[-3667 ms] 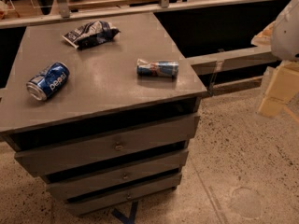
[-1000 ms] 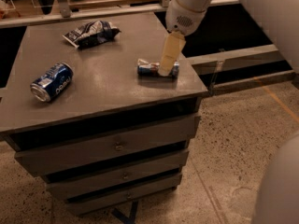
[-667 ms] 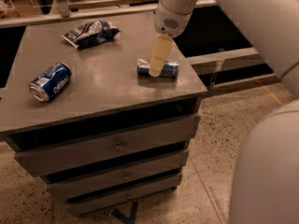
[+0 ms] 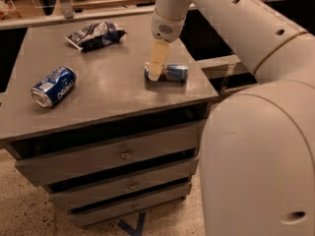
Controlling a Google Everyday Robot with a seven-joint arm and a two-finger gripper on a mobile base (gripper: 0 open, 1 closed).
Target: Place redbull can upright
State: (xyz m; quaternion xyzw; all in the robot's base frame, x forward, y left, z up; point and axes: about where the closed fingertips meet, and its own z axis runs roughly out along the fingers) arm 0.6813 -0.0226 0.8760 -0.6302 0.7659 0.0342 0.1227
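The slim blue and silver redbull can [image 4: 172,73] lies on its side near the right edge of the grey drawer unit's top [image 4: 108,90]. My gripper [image 4: 155,63] hangs from the white arm and points down. It is over the can's left end and covers part of that end from view. I cannot see a grip on the can.
A fatter blue Pepsi can [image 4: 53,86] lies on its side at the left of the top. A dark blue-and-white snack bag [image 4: 96,34] lies at the back. My white arm and body fill the right side. Drawers are below, and the floor is speckled.
The arm has swung in from the right and the gripper has moved leftward, from the can's right part to its left end. The can has not moved.
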